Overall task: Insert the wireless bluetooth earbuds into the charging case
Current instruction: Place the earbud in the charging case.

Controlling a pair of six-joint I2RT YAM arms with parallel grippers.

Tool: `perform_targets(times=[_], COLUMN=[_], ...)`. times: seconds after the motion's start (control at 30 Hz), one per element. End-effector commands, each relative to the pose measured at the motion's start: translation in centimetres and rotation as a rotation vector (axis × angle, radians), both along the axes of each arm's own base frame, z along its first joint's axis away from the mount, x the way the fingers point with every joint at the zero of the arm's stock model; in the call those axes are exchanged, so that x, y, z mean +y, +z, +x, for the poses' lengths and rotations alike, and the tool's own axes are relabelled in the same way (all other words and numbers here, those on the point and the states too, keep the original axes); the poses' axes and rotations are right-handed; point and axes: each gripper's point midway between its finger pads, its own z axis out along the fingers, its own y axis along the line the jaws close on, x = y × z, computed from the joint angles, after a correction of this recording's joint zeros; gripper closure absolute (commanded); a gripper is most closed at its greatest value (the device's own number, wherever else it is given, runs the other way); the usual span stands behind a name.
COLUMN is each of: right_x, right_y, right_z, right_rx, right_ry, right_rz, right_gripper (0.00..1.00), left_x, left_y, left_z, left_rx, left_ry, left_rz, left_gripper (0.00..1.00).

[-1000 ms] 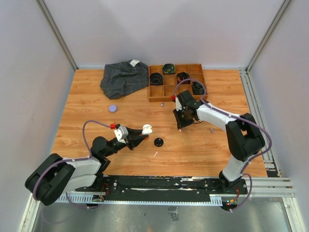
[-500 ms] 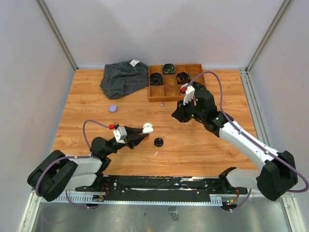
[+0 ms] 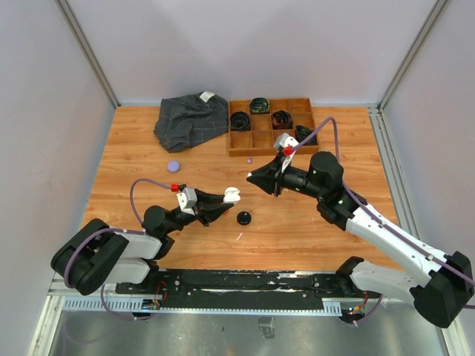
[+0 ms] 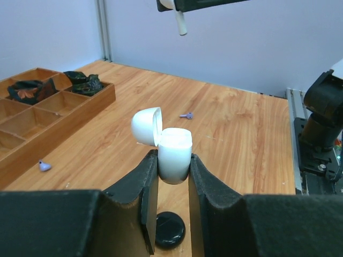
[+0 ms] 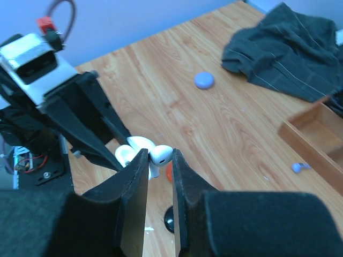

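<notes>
Comparing the top view with the two earlier ones, the right gripper has risen from over the table, nearer than the wooden tray, and gone leftward and slightly back. It now points at the left gripper. Its jaws are pressed onto a white earbud, head clamped, stem hanging down. The left gripper has barely shifted. It pinches the white charging case by its body, with the lid hinged open to one side and the opening facing up. In the left wrist view the earbud's stem hangs above and beyond the case, not touching it.

Judgement: transport is nearly complete; alignment over a socket and lowering remain. The raised lid stands beside the approach line and may be struck.

A black puck lies on the table beneath the case, below the working height. A purple earbud lies just near of the tray, not yet collected. Black coiled belts occupy several tray compartments. A purple puck and a dark cloth lie far left, well apart from both grippers.
</notes>
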Motion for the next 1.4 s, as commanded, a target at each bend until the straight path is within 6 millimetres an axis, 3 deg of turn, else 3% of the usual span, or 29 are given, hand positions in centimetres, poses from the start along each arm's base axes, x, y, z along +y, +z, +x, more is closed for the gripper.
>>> perform_targets(times=[0.0, 0.2, 0.57, 1.37], right_x=[2.1, 3.7, 5.3, 6.4], right_y=[1.9, 2.5, 2.4, 1.1], right_z=[-2.7, -4.8, -6.9, -7.2], right_rx=[-0.113, -0.161, -0.199, -0.210], right_ry=[0.138, 0.246, 0.336, 0.351], right_rz=[0.056, 0.091, 0.103, 0.078], right_gripper=[0.83, 0.83, 0.83, 0.84], left_x=[0.2, 0.4, 1.0, 1.2], left_y=[6.3, 8.0, 10.1, 11.7], left_z=[-1.7, -2.7, -4.4, -5.7], left_rx=[-0.211, -0.249, -0.299, -0.316], left_ry=[-0.049, -0.079, -0.118, -0.164], left_rz=[-0.153, -0.188, -0.232, -0.269], left_gripper=[1.00, 1.00, 1.00, 1.00])
